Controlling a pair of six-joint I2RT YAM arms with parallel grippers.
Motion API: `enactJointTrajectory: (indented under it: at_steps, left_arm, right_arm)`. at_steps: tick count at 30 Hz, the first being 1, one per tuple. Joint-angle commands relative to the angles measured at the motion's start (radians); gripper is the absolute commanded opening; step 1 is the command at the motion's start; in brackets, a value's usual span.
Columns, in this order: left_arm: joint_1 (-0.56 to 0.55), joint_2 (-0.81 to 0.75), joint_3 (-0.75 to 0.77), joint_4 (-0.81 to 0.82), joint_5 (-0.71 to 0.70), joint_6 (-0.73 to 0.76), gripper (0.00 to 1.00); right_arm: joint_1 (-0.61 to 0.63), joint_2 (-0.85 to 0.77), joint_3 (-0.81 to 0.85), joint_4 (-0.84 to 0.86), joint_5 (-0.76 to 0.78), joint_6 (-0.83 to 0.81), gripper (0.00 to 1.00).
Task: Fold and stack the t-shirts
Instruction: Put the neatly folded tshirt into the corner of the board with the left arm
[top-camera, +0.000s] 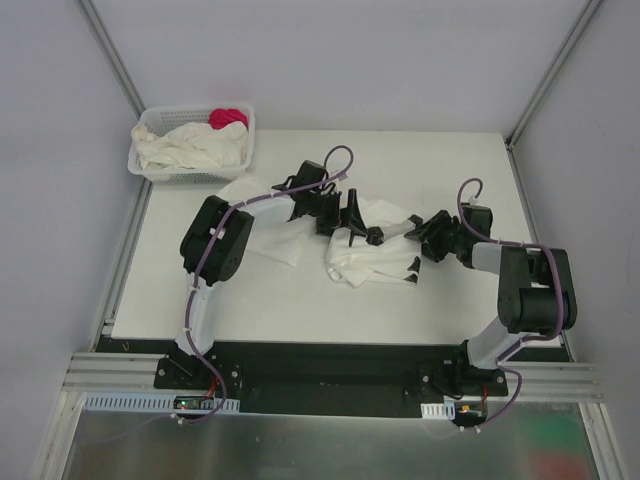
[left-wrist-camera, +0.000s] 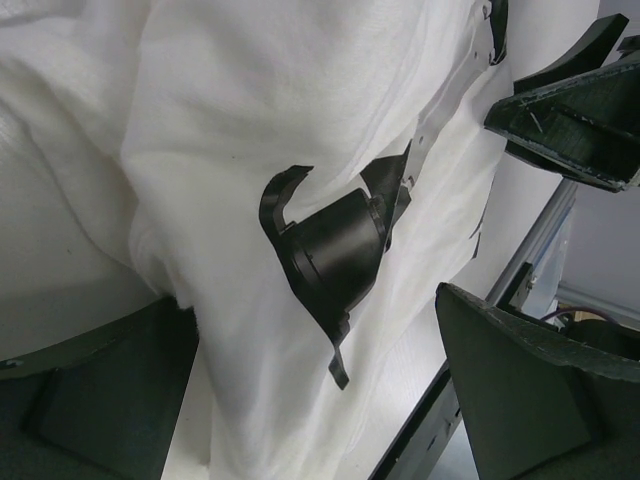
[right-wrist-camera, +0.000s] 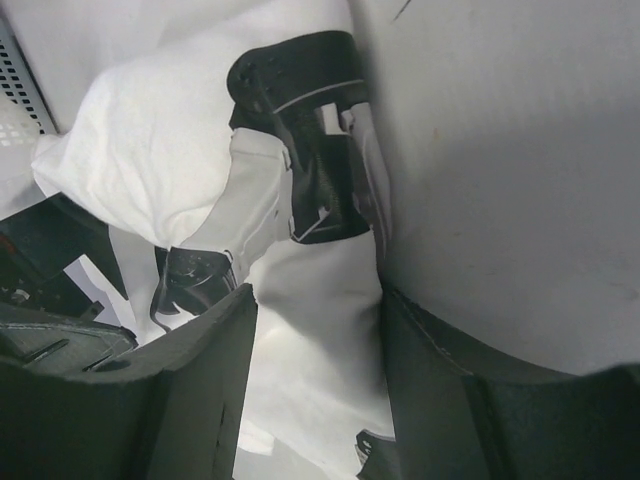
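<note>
Jaws wide apart, the left gripper (left-wrist-camera: 312, 305) hangs over the crumpled shirt (top-camera: 365, 262) on the table (top-camera: 450, 290). The right gripper (right-wrist-camera: 318, 300) sits half-apart with that cloth between its fingers, and I cannot tell if it grips. I judge flattening is underway; next, pinch an edge. More shirts (top-camera: 190, 150) fill the basket (top-camera: 186, 177).

A white plastic lattice basket (top-camera: 200, 176) is set at the far left corner of the white table (top-camera: 450, 300). Cream cotton t-shirts (top-camera: 190, 150) are heaped in it, with a small pink-red cloth (top-camera: 227, 117) on them at the far right. A crumpled white cotton t-shirt (top-camera: 368, 265) is spread mid-table.
</note>
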Motion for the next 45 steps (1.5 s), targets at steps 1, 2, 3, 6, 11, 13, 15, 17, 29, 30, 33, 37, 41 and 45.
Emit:
enactJointTrajectory:
  at_steps: [1, 2, 3, 6, 11, 13, 15, 17, 29, 30, 33, 37, 41, 45]
  left_arm:
    - [-0.02, 0.04, -0.017, 0.02, 0.03, -0.013, 0.99]
    - [-0.023, 0.043, -0.014, 0.023, 0.032, -0.014, 0.99]
    - [-0.029, 0.046, -0.013, 0.023, 0.038, -0.02, 0.99]
    - [-0.04, 0.056, 0.003, 0.023, 0.052, -0.031, 0.99]
    - [-0.055, 0.08, 0.029, 0.048, 0.07, -0.043, 0.99]
    - [-0.066, 0.095, 0.043, 0.051, 0.078, -0.051, 0.98]
    - [-0.071, 0.106, 0.052, 0.052, 0.089, -0.057, 0.96]
    - [-0.078, 0.117, 0.059, 0.055, 0.096, -0.06, 0.9]
    - [-0.08, 0.1, 0.053, 0.064, 0.133, -0.044, 0.0]
    - [-0.078, 0.1, 0.053, 0.064, 0.135, -0.042, 0.0]
    - [-0.078, 0.099, 0.052, 0.064, 0.135, -0.039, 0.0]
    - [-0.077, 0.099, 0.047, 0.063, 0.136, -0.034, 0.0]
    - [-0.068, 0.094, 0.04, 0.063, 0.139, -0.033, 0.0]
    - [-0.049, 0.06, 0.02, 0.063, 0.133, -0.022, 0.0]
  right_arm:
    - [0.038, 0.03, 0.02, 0.02, -0.005, 0.016, 0.55]
    - [0.055, 0.033, 0.02, 0.022, -0.004, 0.016, 0.55]
    - [0.058, 0.037, 0.023, 0.023, -0.004, 0.017, 0.55]
    - [0.071, 0.048, 0.028, 0.034, -0.005, 0.025, 0.55]
    - [0.083, 0.059, 0.029, 0.048, -0.013, 0.039, 0.55]
    - [0.084, 0.063, 0.032, 0.055, -0.013, 0.042, 0.55]
    - [0.09, 0.068, 0.036, 0.058, -0.013, 0.045, 0.55]
    - [0.095, 0.071, 0.036, 0.063, -0.016, 0.046, 0.55]
    - [0.097, 0.063, 0.031, 0.081, -0.025, 0.056, 0.47]
    - [0.097, 0.063, 0.031, 0.08, -0.025, 0.054, 0.44]
    - [0.097, 0.066, 0.034, 0.084, -0.031, 0.056, 0.21]
    - [0.097, 0.066, 0.029, 0.097, -0.037, 0.063, 0.01]
    - [0.098, 0.06, 0.029, 0.103, -0.039, 0.071, 0.01]
    - [0.104, 0.045, 0.029, 0.109, -0.043, 0.085, 0.01]
